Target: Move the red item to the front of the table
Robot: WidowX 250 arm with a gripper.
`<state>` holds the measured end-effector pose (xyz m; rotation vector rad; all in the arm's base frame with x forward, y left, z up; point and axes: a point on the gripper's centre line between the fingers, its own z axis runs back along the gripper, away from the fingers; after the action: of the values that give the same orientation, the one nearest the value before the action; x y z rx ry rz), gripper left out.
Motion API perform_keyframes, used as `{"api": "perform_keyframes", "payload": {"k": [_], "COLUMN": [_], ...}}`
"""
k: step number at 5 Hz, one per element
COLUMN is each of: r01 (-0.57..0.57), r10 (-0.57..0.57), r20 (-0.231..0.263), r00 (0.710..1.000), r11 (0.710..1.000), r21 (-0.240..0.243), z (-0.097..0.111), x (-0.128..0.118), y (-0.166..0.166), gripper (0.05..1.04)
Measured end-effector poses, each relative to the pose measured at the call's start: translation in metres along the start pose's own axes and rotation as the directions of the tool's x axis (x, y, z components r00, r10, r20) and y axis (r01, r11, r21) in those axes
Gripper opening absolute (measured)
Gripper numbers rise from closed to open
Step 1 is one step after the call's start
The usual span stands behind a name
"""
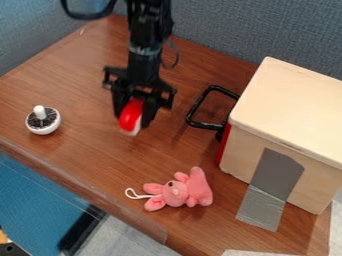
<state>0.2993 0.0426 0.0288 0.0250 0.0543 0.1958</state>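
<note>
Nearest, a pink plush toy (pixel 180 192) with a white loop (pixel 137 194) lies on the table (pixel 100 155), left of a pale wooden box (pixel 287 115) with grey tape (pixel 275 172) on its side. Farther back, a round white piece with a knob (pixel 43 126) sits at the left, and the partly white red item (pixel 131 116) is gripped between the downward-pointing black fingers (pixel 150 112), left of a black handle (pixel 194 106).

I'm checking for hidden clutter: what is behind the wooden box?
Beyond the wooden box, the grey fabric wall rises. Anything on the table directly behind the box is covered by it, so I can't tell what is there.
</note>
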Motion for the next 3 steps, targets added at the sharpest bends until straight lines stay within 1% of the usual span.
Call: {"api": "perform_keyframes", "payload": {"k": [1, 2, 3], "r01": [0.011, 0.006, -0.003], "r10": [-0.011, -0.005, 0.006], "r20": [-0.025, -0.037, -0.064], "r00": [1.0, 0.999, 0.998], "r11": [1.0, 1.0, 0.999], "r21": [-0.005, 0.025, 0.05], "z": [-0.004, -0.005, -0.011], "x": [-0.016, -0.029, -0.041], "y": [-0.006, -0.002, 0.003], "gripper": [0.574, 0.574, 0.574]}}
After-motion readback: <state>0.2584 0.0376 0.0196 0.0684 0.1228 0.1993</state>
